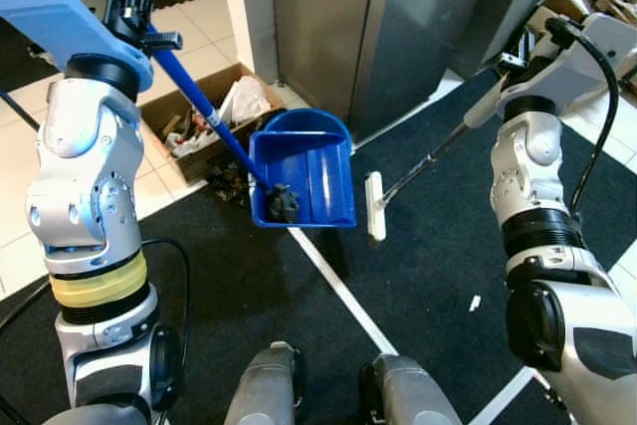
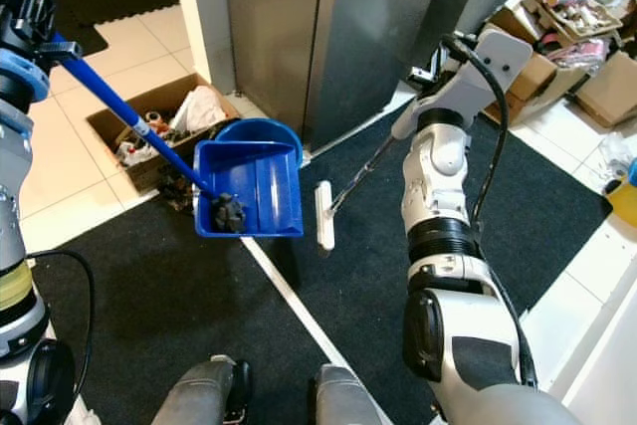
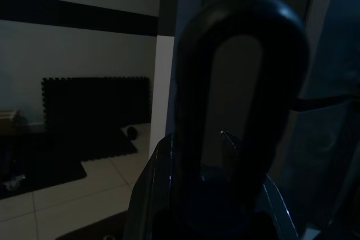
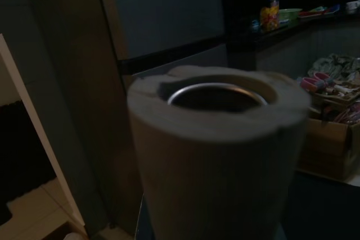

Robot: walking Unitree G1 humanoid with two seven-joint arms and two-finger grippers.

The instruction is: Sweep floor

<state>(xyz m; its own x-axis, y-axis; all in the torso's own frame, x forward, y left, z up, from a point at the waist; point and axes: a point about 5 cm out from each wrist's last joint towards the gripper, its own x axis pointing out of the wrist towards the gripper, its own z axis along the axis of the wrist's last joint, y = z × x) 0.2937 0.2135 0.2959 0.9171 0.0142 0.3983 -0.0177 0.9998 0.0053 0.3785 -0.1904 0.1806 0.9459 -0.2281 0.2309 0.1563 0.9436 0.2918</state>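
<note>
A blue long-handled dustpan (image 1: 304, 171) is held above the black mat (image 1: 428, 246), with a dark clump of debris (image 1: 282, 203) at its near lip. Its blue handle (image 1: 194, 97) slants up to my left gripper (image 1: 134, 2), which is shut on it; the handle's looped end (image 3: 242, 82) looms dark in the left wrist view. Just right of the pan lies a white broom head (image 1: 375, 206). Its silver pole (image 1: 433, 156) runs up to my right gripper (image 2: 430, 75), shut on it. The pole's foam-wrapped end (image 4: 216, 139) shows close in the right wrist view.
An open cardboard box of clutter (image 1: 204, 116) stands behind the dustpan, beside a steel cabinet (image 1: 368, 27). A white line (image 1: 338, 286) crosses the mat, and a small white scrap (image 1: 475, 303) lies on it. Boxes with shoes (image 2: 557, 7) are at the far right.
</note>
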